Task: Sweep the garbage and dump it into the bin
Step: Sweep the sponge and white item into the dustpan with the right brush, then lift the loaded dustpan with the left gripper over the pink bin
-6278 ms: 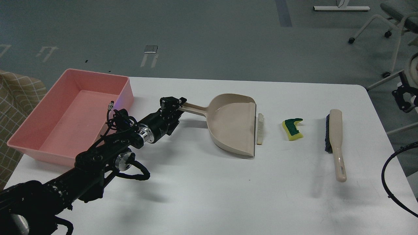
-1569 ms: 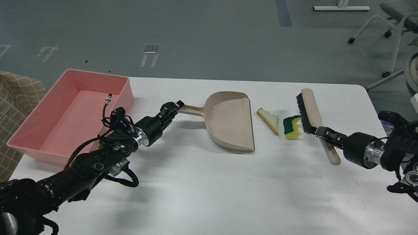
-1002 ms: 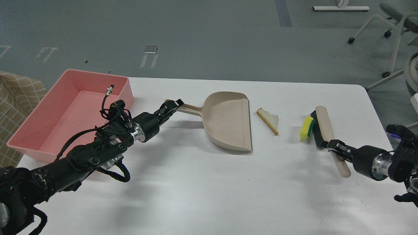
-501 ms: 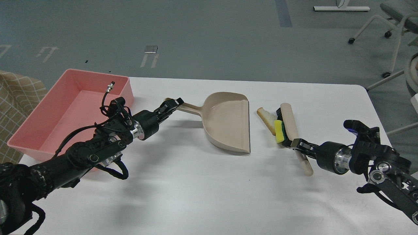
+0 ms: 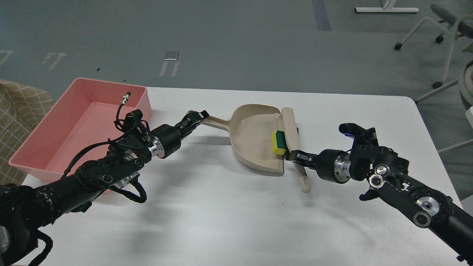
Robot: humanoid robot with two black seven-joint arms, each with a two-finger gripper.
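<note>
The beige dustpan (image 5: 251, 136) lies mid-table with its mouth to the right. My left gripper (image 5: 194, 117) is shut on the dustpan's handle. My right gripper (image 5: 295, 156) is shut on the handle of the beige brush (image 5: 289, 123), which stands along the pan's mouth. The yellow and green sponge piece (image 5: 278, 143) lies just inside the pan's lip, against the bristles. The bread slice is hidden behind the brush. The pink bin (image 5: 142, 105) stands at the far left with nothing in it.
A checked cloth (image 5: 18, 111) hangs at the left beyond the white table (image 5: 221, 214). Chair legs (image 5: 421, 26) stand on the floor at the top right. The table's right edge runs close behind my right arm.
My right gripper has swept the brush left, pushing the sponge and bread to the dustpan's mouth. The sponge now lies inside the pan. My left gripper has barely moved.
</note>
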